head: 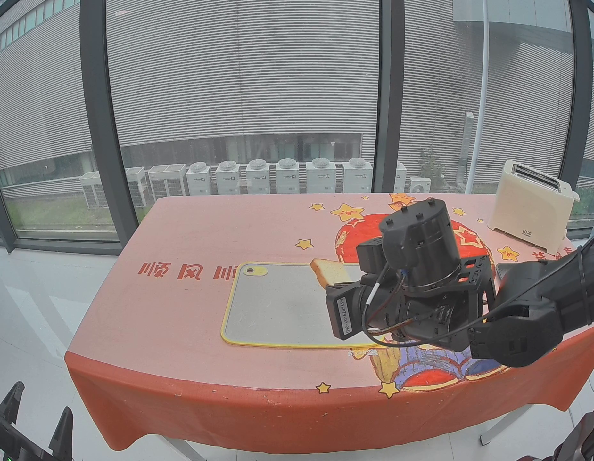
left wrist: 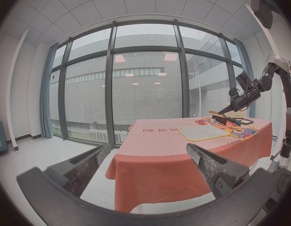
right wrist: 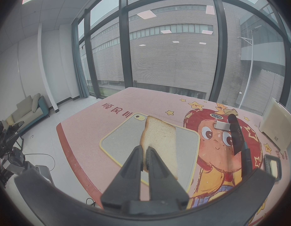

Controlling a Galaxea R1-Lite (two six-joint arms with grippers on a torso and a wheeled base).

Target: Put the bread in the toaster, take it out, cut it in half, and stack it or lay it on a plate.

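Near the held bread (right wrist: 159, 142) sit cutting board (right wrist: 126, 138), knife (right wrist: 236, 135), toaster (right wrist: 279, 124).

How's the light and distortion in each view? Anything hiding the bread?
Head view: soft daylight, no hard shadows; the right arm covers most of the bread. Right wrist view: fisheye bends the window frames, light reflections dot the glass, bread plain in the right hand. Left wrist view: same bending.

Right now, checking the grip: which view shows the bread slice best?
The right wrist view: the bread slice shows large, pinched by the right gripper. The head view shows one corner behind that gripper; the left wrist view, a distant sliver.
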